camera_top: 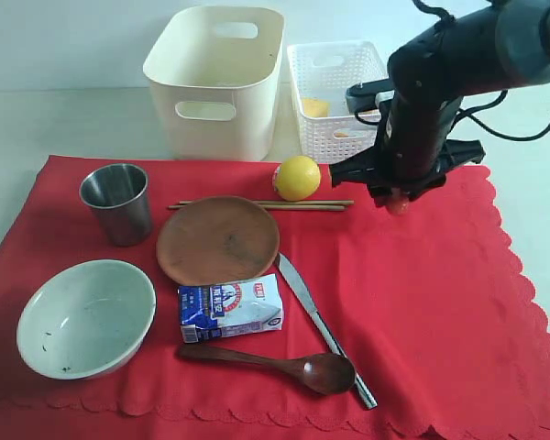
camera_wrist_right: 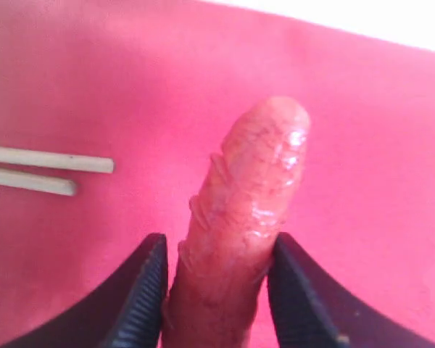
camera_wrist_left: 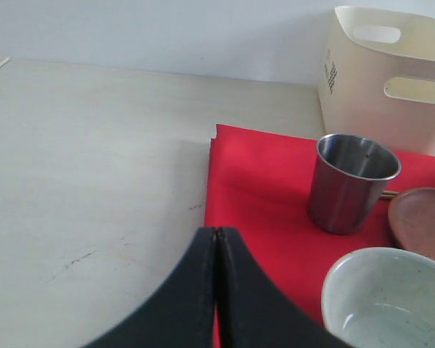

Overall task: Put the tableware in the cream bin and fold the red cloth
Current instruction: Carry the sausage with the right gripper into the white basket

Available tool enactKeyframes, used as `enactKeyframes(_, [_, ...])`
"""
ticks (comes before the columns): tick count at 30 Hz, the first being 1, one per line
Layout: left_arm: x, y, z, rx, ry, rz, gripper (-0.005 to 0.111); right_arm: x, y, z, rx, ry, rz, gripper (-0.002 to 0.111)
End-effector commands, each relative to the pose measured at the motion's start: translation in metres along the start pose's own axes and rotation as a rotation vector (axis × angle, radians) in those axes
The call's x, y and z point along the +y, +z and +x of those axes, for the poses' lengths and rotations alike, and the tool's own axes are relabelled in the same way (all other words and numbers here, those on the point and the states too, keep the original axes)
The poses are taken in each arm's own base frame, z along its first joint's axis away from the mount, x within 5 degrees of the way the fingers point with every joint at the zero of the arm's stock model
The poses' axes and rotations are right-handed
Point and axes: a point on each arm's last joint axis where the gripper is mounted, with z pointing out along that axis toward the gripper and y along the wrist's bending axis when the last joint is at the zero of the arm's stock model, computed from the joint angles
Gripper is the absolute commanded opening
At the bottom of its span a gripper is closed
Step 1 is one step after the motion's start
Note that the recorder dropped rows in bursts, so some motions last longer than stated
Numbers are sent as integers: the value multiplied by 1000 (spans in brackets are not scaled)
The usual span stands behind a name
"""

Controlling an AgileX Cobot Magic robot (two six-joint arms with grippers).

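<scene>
Looking across the table, we find the right gripper (camera_wrist_right: 219,243) clenched on the sausage (camera_wrist_right: 250,181), one ribbed black finger pressed to each side and the glossy pink tip poking out past them. In the exterior view it hangs over the far part of the red cloth (camera_top: 422,302), near the lemon (camera_top: 296,177) and just off the ends of the two chopsticks (camera_top: 257,204). Whether the sausage tip touches the fabric, we cannot tell.

And look at the room on that side! From the knife (camera_top: 316,321) out to the scalloped right edge, the cloth lies bare. The left half is the crowded one. The steel cup (camera_top: 117,202) stands upright at the far left, and the brown plate (camera_top: 218,240) sits just in front of the chopsticks. The milk carton (camera_top: 231,309) lies between the plate and the wooden spoon (camera_top: 284,364). The pale bowl (camera_top: 85,316) sits near the left edge, and the spoon lies just short of the near scalloped edge.

The cream bin (camera_top: 247,128) stands off the cloth, just behind its far edge. The white lattice basket (camera_top: 335,137) is just beside it on the right.

Over to the left gripper (camera_wrist_left: 216,230): fingers pressed flat together with nothing between them. It sits right at the cloth's left edge, with wide bare tabletop beyond it.
</scene>
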Motion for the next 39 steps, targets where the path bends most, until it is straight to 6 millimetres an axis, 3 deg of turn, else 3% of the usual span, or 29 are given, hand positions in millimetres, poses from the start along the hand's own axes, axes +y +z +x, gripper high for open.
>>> enactKeyframes(1, [0, 0, 0, -11, -6, 1, 0, -5, -28, -6, -70, 2, -6, 11])
enactKeyframes(15, [0, 0, 0, -11, -6, 1, 0, -23, -131, -1, -242, 4, -103, 11])
enactKeyframes(20, [0, 0, 0, -11, -6, 1, 0, -20, -156, 4, -290, 19, -216, 11])
enactKeyframes(31, [0, 0, 0, -11, -6, 1, 0, -5, -168, -5, -430, -23, -408, 11])
enactKeyframes(39, [0, 0, 0, -11, -6, 1, 0, 7, -139, -24, -370, 28, -405, 11])
